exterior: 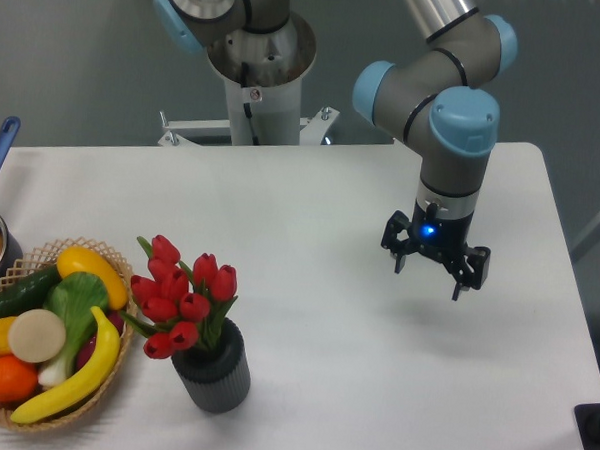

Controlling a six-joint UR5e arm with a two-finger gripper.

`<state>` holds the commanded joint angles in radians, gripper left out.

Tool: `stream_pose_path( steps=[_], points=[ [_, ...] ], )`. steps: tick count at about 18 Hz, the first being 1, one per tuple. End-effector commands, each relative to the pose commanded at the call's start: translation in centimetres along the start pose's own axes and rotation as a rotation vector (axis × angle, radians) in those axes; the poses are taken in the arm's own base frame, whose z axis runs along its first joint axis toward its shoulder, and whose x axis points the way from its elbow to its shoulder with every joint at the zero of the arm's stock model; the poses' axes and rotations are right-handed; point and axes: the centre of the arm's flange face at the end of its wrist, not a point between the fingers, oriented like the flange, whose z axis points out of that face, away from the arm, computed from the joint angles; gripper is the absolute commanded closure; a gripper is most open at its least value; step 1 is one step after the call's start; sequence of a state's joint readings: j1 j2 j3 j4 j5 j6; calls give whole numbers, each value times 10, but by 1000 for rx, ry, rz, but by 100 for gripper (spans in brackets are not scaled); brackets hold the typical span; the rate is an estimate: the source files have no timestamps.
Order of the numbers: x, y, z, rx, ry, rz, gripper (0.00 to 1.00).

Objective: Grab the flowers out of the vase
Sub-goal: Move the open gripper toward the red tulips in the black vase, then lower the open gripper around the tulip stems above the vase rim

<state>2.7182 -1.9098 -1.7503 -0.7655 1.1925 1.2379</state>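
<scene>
Hovering over your bench [311,206], the 1 tool [434,269] is spreading its fingers, gripping nothing; 1 bunch of flowers [182,298] is sitting in 1 vase [214,373], well apart.

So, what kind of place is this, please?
Probably a robotics lab or test cell, not a home: a robot arm on a pedestal base stands at a plain white table, with props set out, a wicker basket of fruit and vegetables and red tulips in a vase.
</scene>
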Motion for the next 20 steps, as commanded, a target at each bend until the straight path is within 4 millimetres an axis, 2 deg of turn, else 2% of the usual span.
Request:
stream_pose_path(
  steps=[9, 11, 13, 15, 20],
  points=[
    [18, -34, -2, 288, 111, 13, 0],
    [34, -44, 5, 369, 166, 20, 0],
    [53, -42, 8, 453, 215, 35, 0],
    [69, -46, 4, 559, 247, 74, 0],
    [87, -62, -4, 696, 296, 92, 0]
  ],
)
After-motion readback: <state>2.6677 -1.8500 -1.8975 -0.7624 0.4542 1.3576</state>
